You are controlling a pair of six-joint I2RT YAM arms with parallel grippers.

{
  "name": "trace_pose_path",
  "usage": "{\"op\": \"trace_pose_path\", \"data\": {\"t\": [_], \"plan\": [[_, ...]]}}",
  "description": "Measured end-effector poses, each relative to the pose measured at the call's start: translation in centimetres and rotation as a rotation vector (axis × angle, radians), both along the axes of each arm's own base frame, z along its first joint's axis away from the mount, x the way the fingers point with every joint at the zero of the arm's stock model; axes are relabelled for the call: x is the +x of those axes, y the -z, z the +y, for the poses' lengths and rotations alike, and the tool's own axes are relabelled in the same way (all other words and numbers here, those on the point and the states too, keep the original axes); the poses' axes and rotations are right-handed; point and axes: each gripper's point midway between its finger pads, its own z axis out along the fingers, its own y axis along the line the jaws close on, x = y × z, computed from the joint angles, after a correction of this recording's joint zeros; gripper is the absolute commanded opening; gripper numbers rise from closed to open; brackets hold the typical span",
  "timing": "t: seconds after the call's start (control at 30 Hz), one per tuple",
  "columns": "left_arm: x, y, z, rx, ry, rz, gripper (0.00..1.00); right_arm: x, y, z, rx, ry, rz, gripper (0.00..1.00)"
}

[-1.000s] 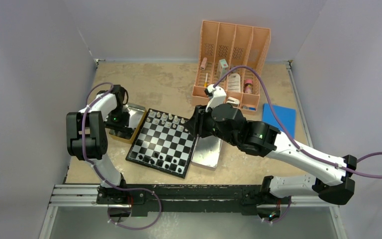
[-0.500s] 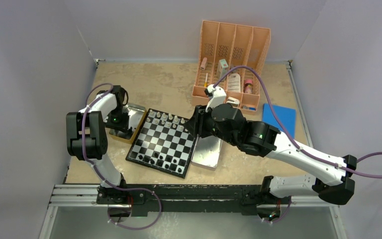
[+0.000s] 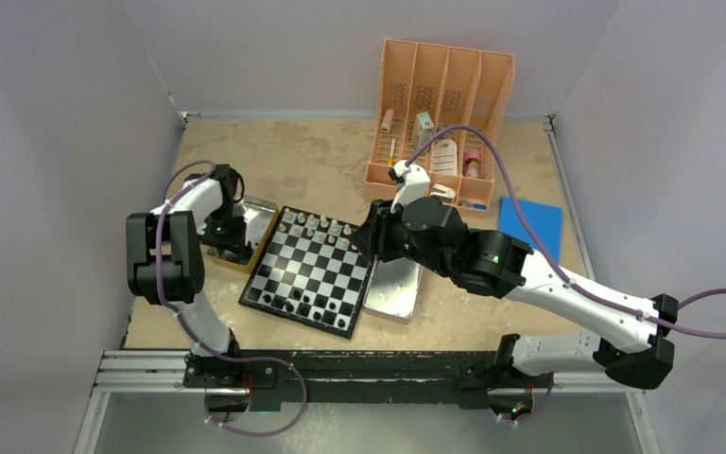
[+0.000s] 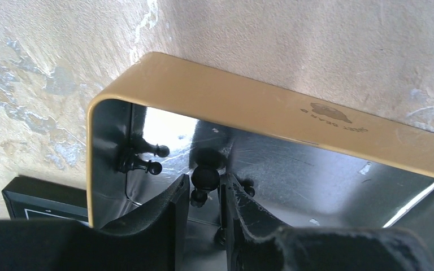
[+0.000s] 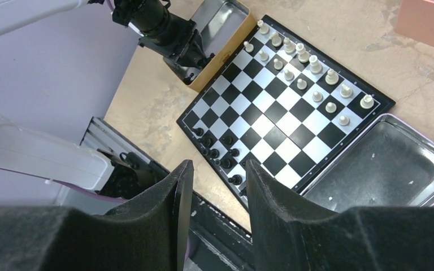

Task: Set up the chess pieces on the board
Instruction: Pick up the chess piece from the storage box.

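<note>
Black pawn [image 4: 205, 176] pinched in left claw [image 4: 204, 185] inside the tin [image 4: 260, 107]: lift straight, clear of the tin's rim; right claw [image 5: 219, 167] apart, empty.

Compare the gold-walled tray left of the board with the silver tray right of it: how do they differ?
The gold-walled tray has tan-gold walls; the silver tray is bare metal at its rim. The gold-walled tray holds a few black chess pieces, and the left gripper reaches into it; the silver tray shows no pieces and no gripper in it. Both are shallow, shiny inside, and lie beside the board.
</note>
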Motion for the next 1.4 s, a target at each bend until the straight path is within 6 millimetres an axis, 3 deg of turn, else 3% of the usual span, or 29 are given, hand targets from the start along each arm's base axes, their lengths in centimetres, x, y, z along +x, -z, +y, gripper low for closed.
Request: {"op": "trace_pose_path", "data": {"t": [0.2, 0.7, 0.9, 1.07, 1.4], "plan": [[-0.4, 0.3, 0.0, -0.001, -0.014, 0.008, 0.14, 0.0, 0.0, 0.0, 0.000, 0.000, 0.000, 0.42], [-0.1, -0.8, -0.3, -0.018, -0.020, -0.028, 0.05, -0.1, -1.3, -0.5, 0.039, 0.012, -0.017, 0.42], [-0.1, -3.0, -0.7, -0.049, -0.025, -0.082, 0.04, -0.2, -1.4, -0.4, 0.066, 0.016, 0.001, 0.42], [0.1, -5.5, -1.4, -0.098, -0.037, -0.158, 0.04, 0.2, -1.1, 0.9, 0.076, 0.014, 0.005, 0.43], [0.3, -11.1, -4.4, -0.285, -0.018, -0.344, 0.02, 3.0, 2.1, 6.6, 0.105, -0.046, 0.040, 0.43]]}}
